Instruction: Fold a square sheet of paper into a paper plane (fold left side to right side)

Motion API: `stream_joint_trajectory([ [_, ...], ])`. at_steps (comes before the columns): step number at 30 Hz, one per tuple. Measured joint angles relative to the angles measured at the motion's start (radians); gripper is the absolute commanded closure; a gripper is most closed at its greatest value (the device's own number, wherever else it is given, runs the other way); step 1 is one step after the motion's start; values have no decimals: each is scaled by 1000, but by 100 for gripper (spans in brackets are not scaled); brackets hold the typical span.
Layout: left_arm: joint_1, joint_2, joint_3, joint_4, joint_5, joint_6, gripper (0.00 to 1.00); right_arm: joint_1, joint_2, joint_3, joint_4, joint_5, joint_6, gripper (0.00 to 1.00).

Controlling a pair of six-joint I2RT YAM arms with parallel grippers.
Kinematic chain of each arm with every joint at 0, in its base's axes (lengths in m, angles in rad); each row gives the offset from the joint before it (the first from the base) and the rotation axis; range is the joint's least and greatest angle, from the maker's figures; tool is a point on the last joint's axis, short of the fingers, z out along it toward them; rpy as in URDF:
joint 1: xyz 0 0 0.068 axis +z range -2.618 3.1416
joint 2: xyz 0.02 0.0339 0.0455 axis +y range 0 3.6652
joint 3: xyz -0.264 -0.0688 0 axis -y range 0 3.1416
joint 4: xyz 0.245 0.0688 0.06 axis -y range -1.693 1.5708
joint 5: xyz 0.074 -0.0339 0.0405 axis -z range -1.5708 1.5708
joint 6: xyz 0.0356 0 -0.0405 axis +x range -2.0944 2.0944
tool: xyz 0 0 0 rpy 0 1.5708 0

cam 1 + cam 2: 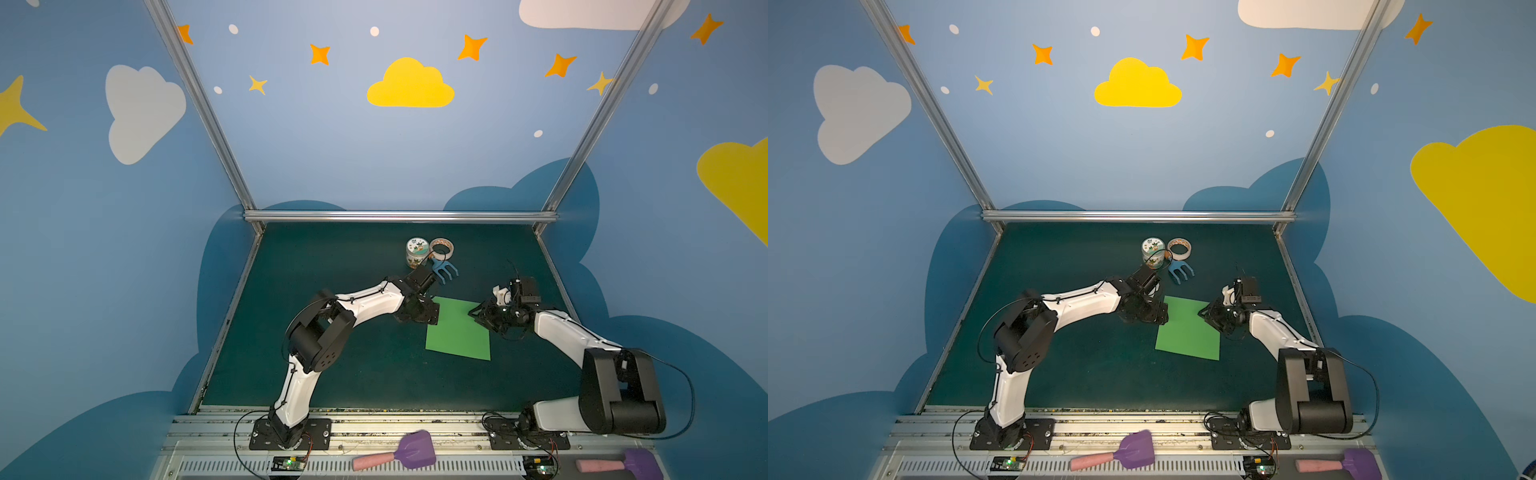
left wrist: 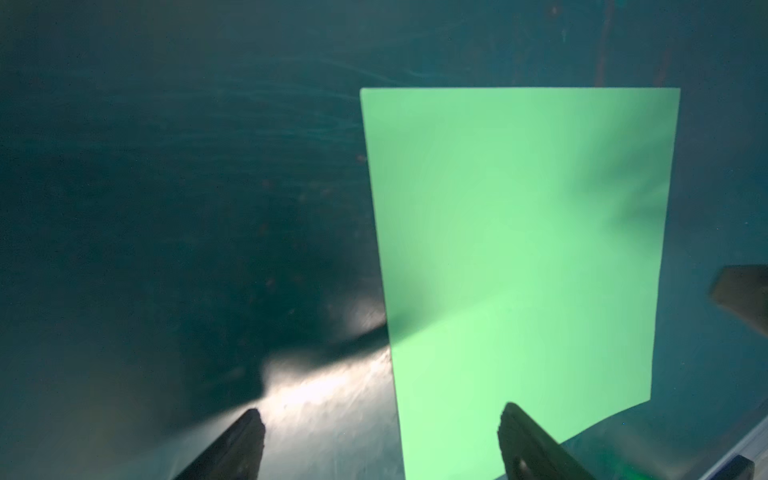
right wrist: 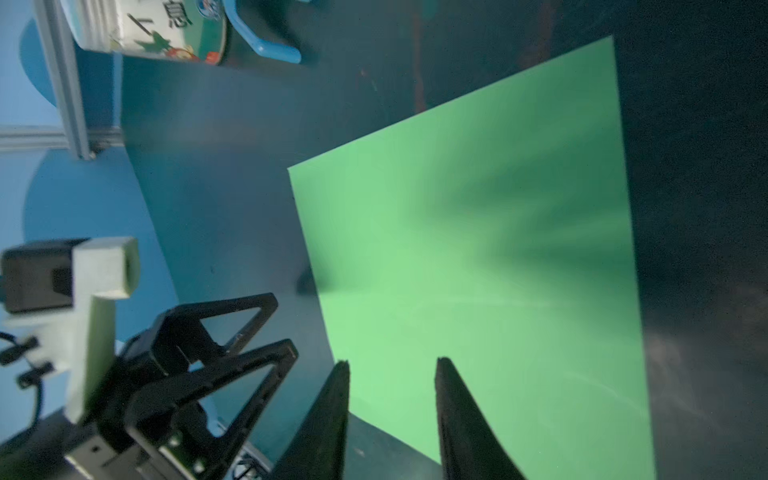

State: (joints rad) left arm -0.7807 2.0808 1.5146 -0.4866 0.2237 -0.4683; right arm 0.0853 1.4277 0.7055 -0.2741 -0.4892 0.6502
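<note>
In both top views, the thin bright green square sheet of paper (image 1: 458,332) lies flat on the dark green table mat (image 1: 332,353), with no fold in it yet. The left gripper (image 1: 433,311) is at the sheet's far left corner. The right gripper (image 1: 473,314) is at its far right corner. This is likely so that one can lift a side while the other keeps the sheet from sliding.

Past the sheet's far edge stand a small round printed tub (image 1: 417,252), a roll of tape (image 1: 441,248) and a blue plastic toy rake (image 1: 444,272). The rake is near the far left corner, so the left arm could bump it. A purple scoop with a pink handle (image 1: 415,453) lies well apart from the sheet.

In the left wrist view, the left gripper (image 2: 382,440) has its fingers wide apart. One is over the sheet (image 2: 519,249) and one is over bare mat. Nothing is pinched.

In the right wrist view, the right gripper (image 3: 392,399) has its fingers only a little apart. The sheet (image 3: 478,249) shows in the gap, and it looks ready to nip the edge.
</note>
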Motion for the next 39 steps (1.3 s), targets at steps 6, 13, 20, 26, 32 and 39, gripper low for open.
stream_joint_trajectory([
  [6, 2, 31, 23, 5, 43, -3, 18, -26, 66, -47, 24, -3, 9, 92],
  [13, 2, 57, 45, 17, 85, -8, 21, -40, 88, -90, 54, -18, 37, 97],
  [20, 4, 83, 75, 41, 120, -19, 23, -43, 89, -96, 68, -28, 66, 98],
  [26, -5, 106, 100, 65, 142, -30, 23, -43, 89, -96, 69, -28, 79, 98],
  [32, -21, 133, 129, 95, 168, -36, 23, -46, 97, -91, 66, -32, 79, 97],
  [39, -26, 142, 131, 130, 178, -37, 23, -48, 109, -78, 52, -33, 79, 97],
])
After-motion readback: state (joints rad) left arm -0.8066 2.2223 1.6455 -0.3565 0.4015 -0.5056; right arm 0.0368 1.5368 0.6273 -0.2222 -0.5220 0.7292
